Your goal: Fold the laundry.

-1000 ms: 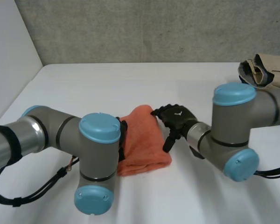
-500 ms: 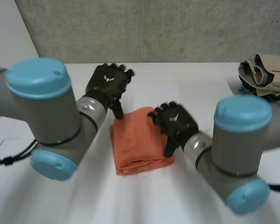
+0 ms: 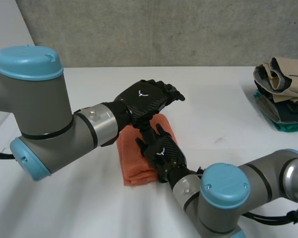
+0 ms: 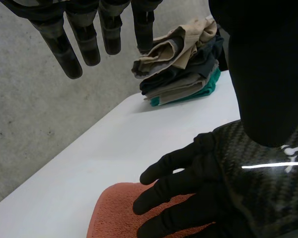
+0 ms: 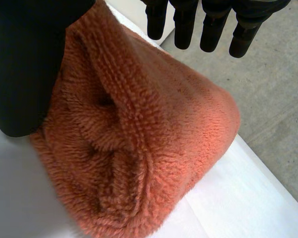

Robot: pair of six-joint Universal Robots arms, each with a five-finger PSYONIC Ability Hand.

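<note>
A folded orange towel [image 3: 131, 163] lies mid-table. My left hand [image 3: 144, 101] hovers over its far end, fingers straight and holding nothing. My right hand [image 3: 164, 156] lies flat on the towel's right half, back upward, fingers stretched out. In the left wrist view my left hand [image 4: 87, 44] hangs with straight fingers above the table, and below it the right hand [image 4: 228, 188] rests its fingers on the towel [image 4: 114, 215]. In the right wrist view the right hand [image 5: 185, 25] has straight fingers just over the thick folded towel [image 5: 154, 139], with its thumb beside the towel's edge.
A pile of folded clothes [image 3: 280, 94] in beige, dark and teal sits at the table's far right, also seen as the pile [image 4: 184, 69] in the left wrist view. The white table [image 3: 213, 99] ends at a grey wall behind. My right forearm reaches in low over the table's front, the left one higher up.
The left hand came from beside the towel's left edge, up and across to hover over its far end. The right hand slid from the towel's right side onto it, its arm swinging toward the front.
</note>
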